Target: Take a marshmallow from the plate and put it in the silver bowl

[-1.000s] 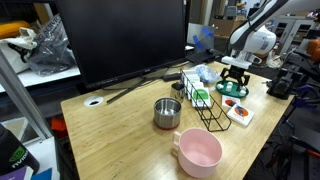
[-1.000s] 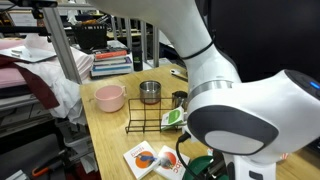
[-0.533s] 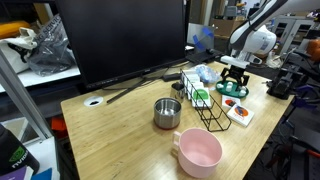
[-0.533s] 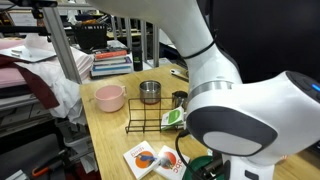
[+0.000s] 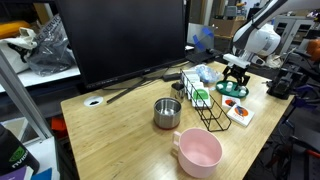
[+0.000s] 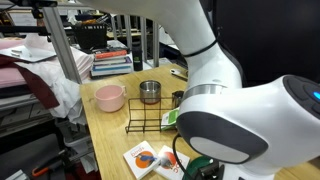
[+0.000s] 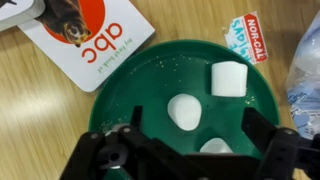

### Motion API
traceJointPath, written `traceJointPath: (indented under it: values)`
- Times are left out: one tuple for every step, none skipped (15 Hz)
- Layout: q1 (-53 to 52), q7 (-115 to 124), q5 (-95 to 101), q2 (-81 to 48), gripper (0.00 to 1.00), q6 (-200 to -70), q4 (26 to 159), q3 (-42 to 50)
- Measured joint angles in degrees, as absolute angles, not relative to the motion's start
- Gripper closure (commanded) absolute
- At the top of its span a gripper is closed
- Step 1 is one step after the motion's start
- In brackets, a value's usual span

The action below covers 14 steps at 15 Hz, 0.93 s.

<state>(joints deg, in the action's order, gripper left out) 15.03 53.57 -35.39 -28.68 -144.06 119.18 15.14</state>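
Note:
The green plate [image 7: 130,95] fills the wrist view and holds three white marshmallows: a square one [image 7: 229,78], a rounded one [image 7: 183,111] at the middle, and one [image 7: 212,148] partly hidden low in the view. My gripper [image 7: 200,140] is open just above the plate, its jaws standing either side of the lowest marshmallow without touching it. In an exterior view the gripper [image 5: 235,80] hangs over the plate [image 5: 229,91] at the table's far end. The silver bowl [image 5: 167,112] stands empty mid-table and also shows in an exterior view [image 6: 150,92].
A white "abc" card [image 7: 95,40] lies next to the plate. A black wire rack [image 5: 205,108] stands between the plate and the silver bowl. A pink bowl with a handle [image 5: 199,152] sits near the table's front. A clear plastic bag [image 7: 305,70] is beside the plate. A monitor [image 5: 120,40] stands behind.
The arm has shifted slightly over the plate. The gripper stays open and the marshmallows have not moved.

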Motion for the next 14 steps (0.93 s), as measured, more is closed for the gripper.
traceJointPath:
  values:
    - [15.03, 53.50, -35.79, -28.39, 0.00, -144.09, 119.66, 15.09]
    - [15.03, 53.39, -36.10, -28.11, 0.00, -144.09, 120.14, 15.00]
    - [15.03, 53.27, -36.25, -27.83, 0.00, -144.09, 120.68, 14.88]
    - [15.00, 53.26, -36.26, -27.58, 0.00, -144.09, 121.21, 14.78]
    - [15.00, 53.26, -36.26, -27.42, 0.00, -144.09, 121.65, 14.69]
    - [14.98, 53.26, -36.26, -27.42, 0.00, -144.31, 121.97, 14.68]
    - [14.97, 53.27, -36.26, -27.46, 0.01, -144.69, 122.21, 14.68]
    - [14.98, 53.27, -36.26, -27.57, 0.11, -145.08, 122.32, 14.69]
    - [14.98, 53.28, -36.26, -27.64, 0.25, -145.49, 122.40, 14.69]
    - [14.97, 53.28, -36.26, -27.66, 0.30, -145.95, 122.48, 14.68]
    - [14.96, 53.27, -36.26, -27.66, 0.36, -146.30, 122.56, 14.68]
    - [14.95, 53.27, -36.26, -27.66, 0.45, -146.48, 122.61, 14.68]
    - [14.92, 53.27, -36.25, -27.67, 0.51, -146.62, 122.66, 14.68]
    - [14.89, 53.27, -36.24, -27.67, 0.59, -146.79, 122.72, 14.68]
